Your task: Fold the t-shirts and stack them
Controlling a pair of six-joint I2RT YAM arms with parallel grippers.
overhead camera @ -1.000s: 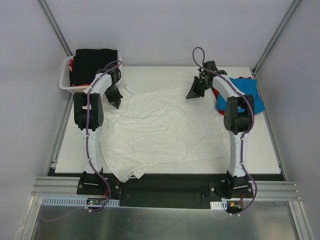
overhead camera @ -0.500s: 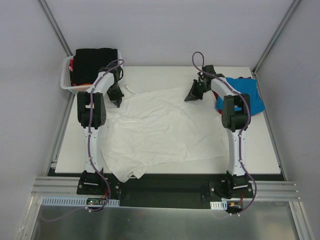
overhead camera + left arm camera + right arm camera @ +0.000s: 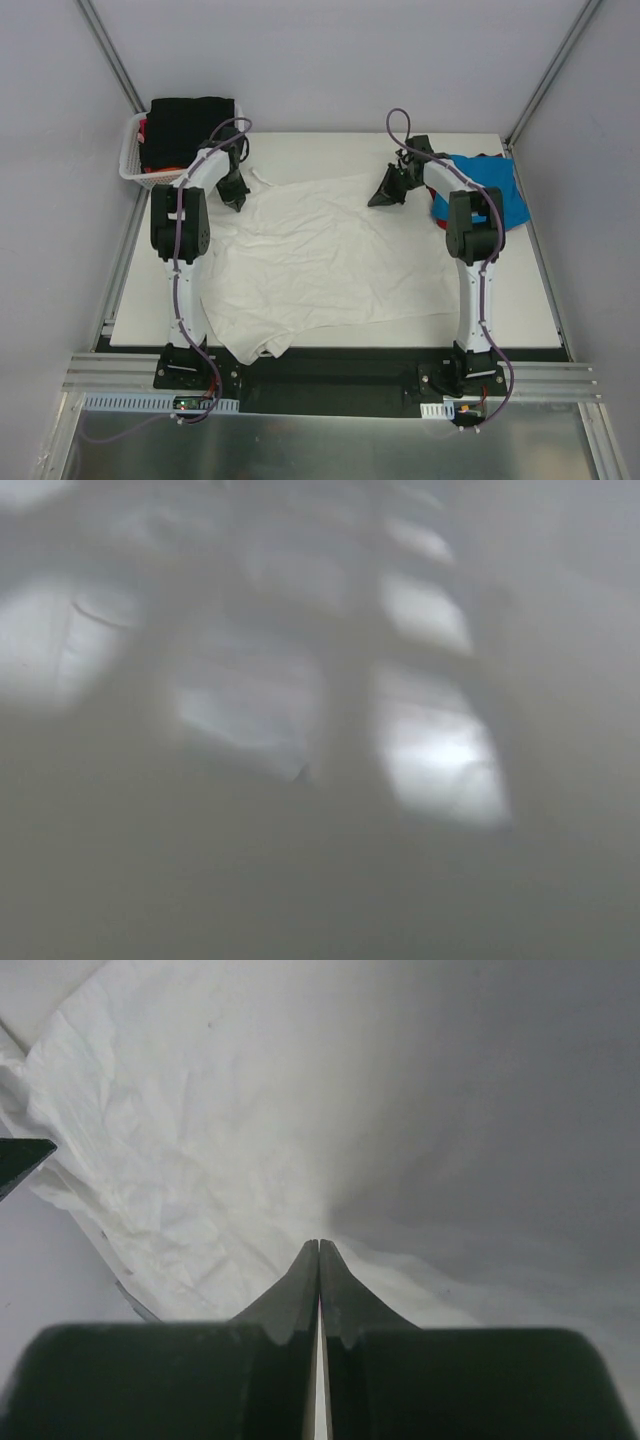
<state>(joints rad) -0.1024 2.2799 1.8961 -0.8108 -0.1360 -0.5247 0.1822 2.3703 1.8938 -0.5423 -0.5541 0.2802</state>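
A large white t-shirt (image 3: 320, 260) lies spread and wrinkled across the table (image 3: 520, 300), one part hanging over the near edge. My left gripper (image 3: 233, 196) is at the shirt's far left corner. The left wrist view is a grey blur with a faint lattice pattern, so its fingers are hidden; the basket seems to be close to the lens. At the far right corner my right gripper (image 3: 319, 1244) has its jaws pressed together, tips at a ridge of white t-shirt (image 3: 180, 1140). A blue t-shirt (image 3: 495, 185) lies at the far right. A black t-shirt (image 3: 185, 125) fills the basket.
The white lattice basket (image 3: 132, 165) stands at the far left corner, close to my left gripper, with a bit of red cloth (image 3: 145, 128) inside. Grey walls close in the back and sides. The arm bases sit along the near edge.
Both grippers have shifted slightly at the shirt's far corners, the right one a little nearer and to the left. The shirt's far edge lies a bit straighter.
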